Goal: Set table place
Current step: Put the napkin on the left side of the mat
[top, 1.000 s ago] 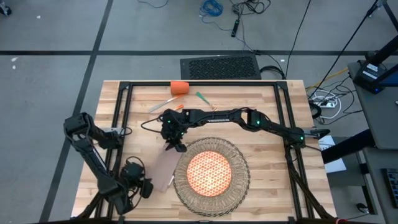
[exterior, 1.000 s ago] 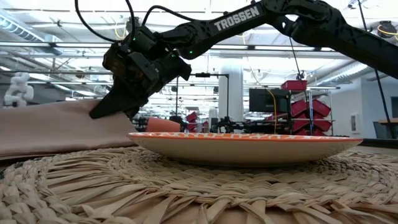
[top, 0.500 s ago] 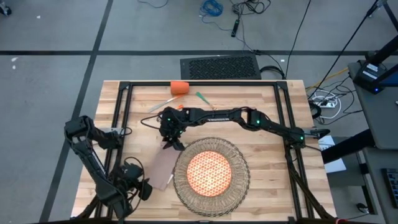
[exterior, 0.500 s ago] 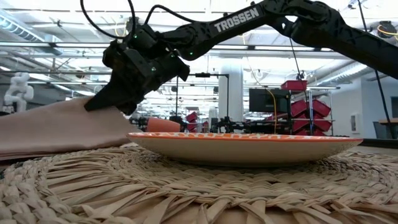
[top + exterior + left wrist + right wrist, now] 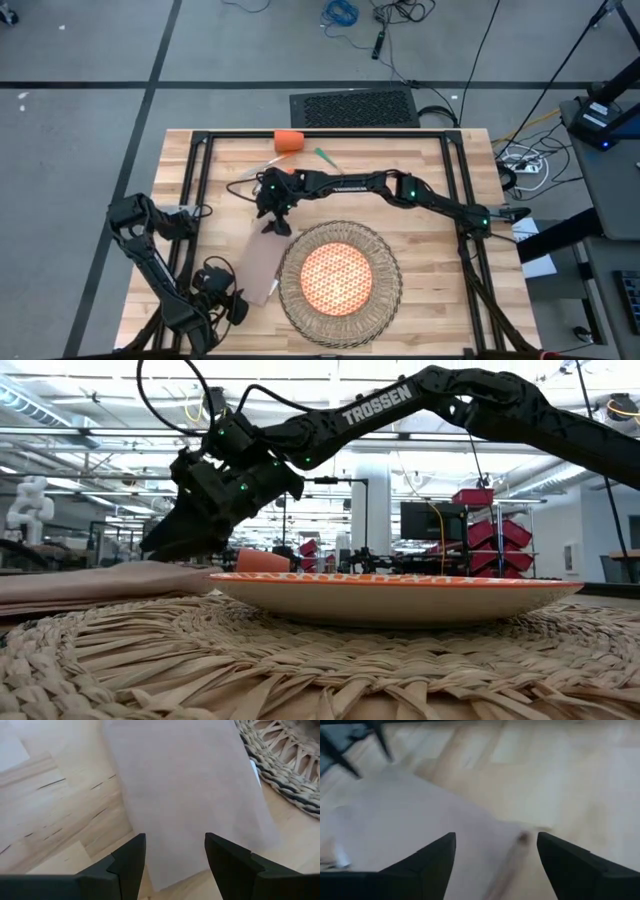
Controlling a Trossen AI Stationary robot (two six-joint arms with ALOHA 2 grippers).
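I see my right hand (image 5: 275, 224) released, fingers spread above the far end of the soft beige napkin (image 5: 259, 268), which lies flat on the pale plank counter (image 5: 430, 200), touching the round woven placemat (image 5: 385, 270). My left hand (image 5: 172, 852) hovers spread over its near edge.

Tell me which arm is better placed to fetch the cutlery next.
The right arm, probably. Its open fingers hover above the napkin's far end, near the cutlery; the left fingers sit at the table's near edge.
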